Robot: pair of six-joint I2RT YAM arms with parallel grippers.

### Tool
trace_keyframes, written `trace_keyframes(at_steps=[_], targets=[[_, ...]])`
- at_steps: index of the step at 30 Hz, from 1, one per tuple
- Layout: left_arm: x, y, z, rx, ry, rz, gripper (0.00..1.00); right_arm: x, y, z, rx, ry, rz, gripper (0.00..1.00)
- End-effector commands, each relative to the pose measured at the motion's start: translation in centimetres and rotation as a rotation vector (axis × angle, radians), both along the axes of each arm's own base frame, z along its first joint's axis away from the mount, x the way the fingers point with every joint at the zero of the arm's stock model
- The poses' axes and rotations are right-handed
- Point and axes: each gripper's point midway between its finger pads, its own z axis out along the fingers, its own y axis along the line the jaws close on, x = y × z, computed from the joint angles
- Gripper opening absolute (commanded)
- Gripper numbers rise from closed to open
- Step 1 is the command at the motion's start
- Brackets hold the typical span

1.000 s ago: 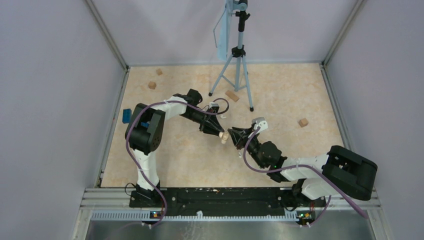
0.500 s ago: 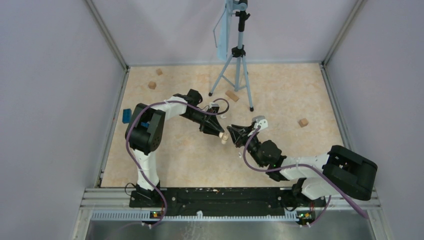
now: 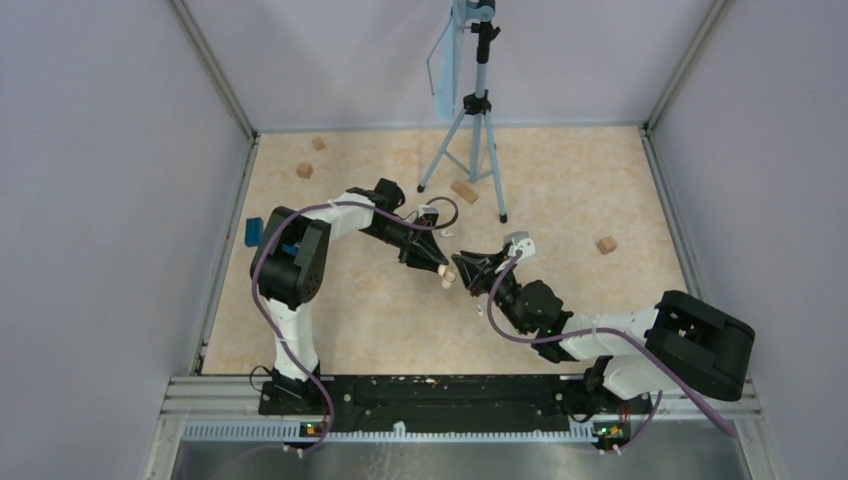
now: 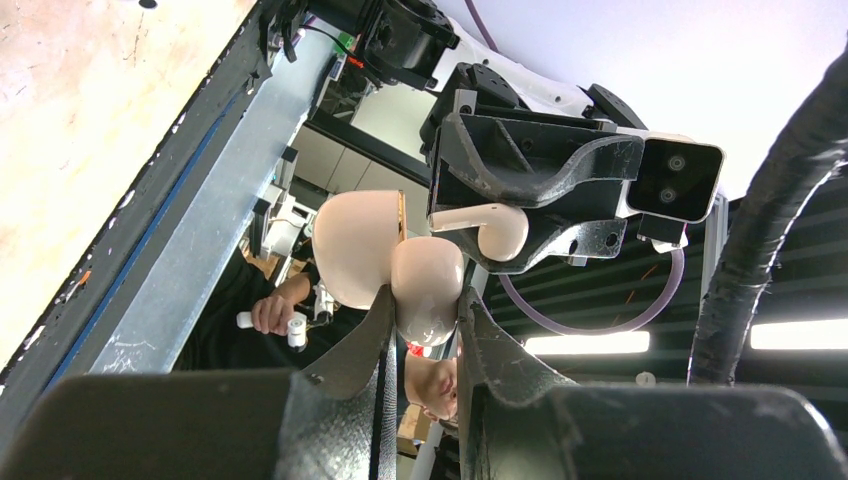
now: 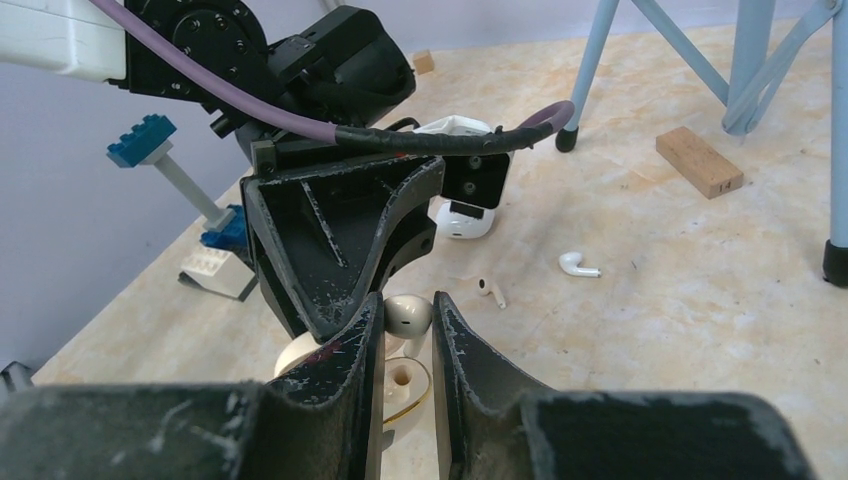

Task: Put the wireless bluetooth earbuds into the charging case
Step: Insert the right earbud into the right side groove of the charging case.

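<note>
My left gripper point(image 4: 425, 305) is shut on the cream charging case point(image 4: 428, 280), whose lid point(image 4: 355, 245) stands open. From above, the case point(image 3: 449, 275) hangs mid-table between both arms' tips. My right gripper point(image 5: 408, 318) is shut on one cream earbud point(image 5: 410, 310), stem pointing down, just above the case's empty socket point(image 5: 404, 380). The left wrist view shows that earbud point(image 4: 495, 228) right beside the case. Two more earbuds point(image 5: 578, 265) point(image 5: 490, 290) lie loose on the table beyond.
A second small white case point(image 5: 465, 218) sits behind the left gripper. A tripod point(image 3: 470, 120) stands at the back centre. Tan wooden blocks point(image 3: 606, 244) point(image 3: 463, 190) point(image 3: 304, 170) lie scattered. A blue brick piece point(image 3: 254, 232) rests by the left wall.
My right gripper has crept slightly up and left, bringing the earbud closer to the case. The left arm has stayed put.
</note>
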Motion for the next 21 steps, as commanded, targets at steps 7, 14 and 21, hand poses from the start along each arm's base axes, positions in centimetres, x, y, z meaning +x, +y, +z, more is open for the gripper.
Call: trace_keyframes(at_steps=[7, 14, 21], targets=[[-0.3, 0.1, 1.4, -0.043, -0.032, -0.007, 0.00, -0.6, 1.2, 1.2, 0.068, 0.003, 0.050, 0.04], [-0.2, 0.1, 1.3, -0.043, -0.029, -0.007, 0.00, -0.4, 0.9, 0.1, 0.043, 0.018, 0.032, 0.04], [-0.2, 0.1, 1.3, -0.043, -0.029, -0.007, 0.00, -0.3, 0.4, -0.4, 0.036, 0.024, 0.013, 0.04]])
